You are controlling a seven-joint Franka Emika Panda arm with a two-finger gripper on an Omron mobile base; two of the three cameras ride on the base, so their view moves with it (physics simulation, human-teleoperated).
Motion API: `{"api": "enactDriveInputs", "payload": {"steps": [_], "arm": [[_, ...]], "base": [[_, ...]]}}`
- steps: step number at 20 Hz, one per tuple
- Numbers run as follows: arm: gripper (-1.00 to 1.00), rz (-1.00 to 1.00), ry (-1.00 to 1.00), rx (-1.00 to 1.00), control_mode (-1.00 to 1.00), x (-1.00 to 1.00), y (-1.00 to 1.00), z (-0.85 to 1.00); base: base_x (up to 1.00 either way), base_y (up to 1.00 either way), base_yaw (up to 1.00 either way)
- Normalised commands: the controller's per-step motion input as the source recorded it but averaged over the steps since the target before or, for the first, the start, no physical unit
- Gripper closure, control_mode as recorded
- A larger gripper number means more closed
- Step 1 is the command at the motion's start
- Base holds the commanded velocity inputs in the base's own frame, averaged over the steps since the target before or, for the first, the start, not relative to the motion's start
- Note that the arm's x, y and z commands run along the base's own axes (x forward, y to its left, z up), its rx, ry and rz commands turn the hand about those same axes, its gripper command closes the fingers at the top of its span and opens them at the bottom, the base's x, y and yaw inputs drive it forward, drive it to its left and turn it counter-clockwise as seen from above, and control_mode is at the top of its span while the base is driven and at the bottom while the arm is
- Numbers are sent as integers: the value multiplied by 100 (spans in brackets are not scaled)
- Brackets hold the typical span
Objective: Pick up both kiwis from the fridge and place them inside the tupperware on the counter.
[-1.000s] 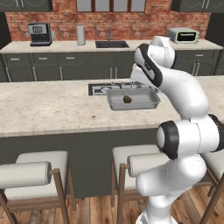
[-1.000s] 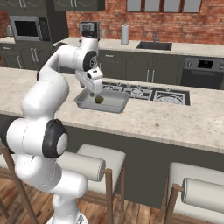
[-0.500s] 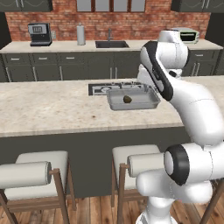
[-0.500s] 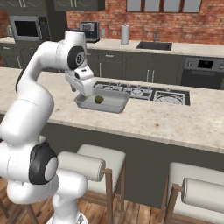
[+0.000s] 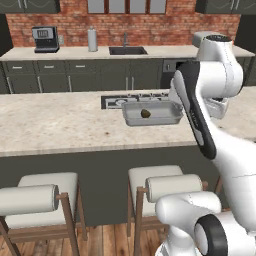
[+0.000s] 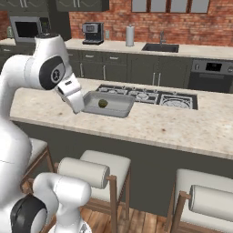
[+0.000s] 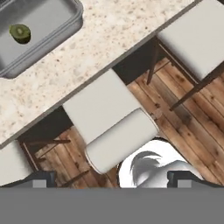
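Brick-walled kitchen: one kiwi [image 5: 145, 113] lies in the tupperware [image 5: 170, 118] on the counter [image 5: 60, 125], beside the cooktop [image 6: 150, 96]; stools [image 7: 103, 105] line its near edge. Gripper [image 7: 109, 179] open, empty, above them.

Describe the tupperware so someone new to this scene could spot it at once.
Find the long beige counter fronting the stools. Beside the black cooktop set into it sits the tupperware, a shallow grey tray. One dark kiwi lies inside; the cooktop is flat, black, with burners.
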Motion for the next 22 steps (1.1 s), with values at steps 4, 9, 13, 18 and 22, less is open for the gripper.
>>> {"api": "enactDriveInputs", "payload": {"steps": [4,9,13,18,22], "arm": [[-100,0,-33,0,-100,-100,0,22],[-100,3,-27,-2,-100,-100,0,30],[-100,4,-11,-17,-100,-90,0,36],[-100,1,-3,-19,-100,-60,0,15],[-100,1,0,-1,-100,-5,2,0]], "base": [[0,0,0],[0,0,0],[0,0,0],[0,0,0],[0,0,0]]}}
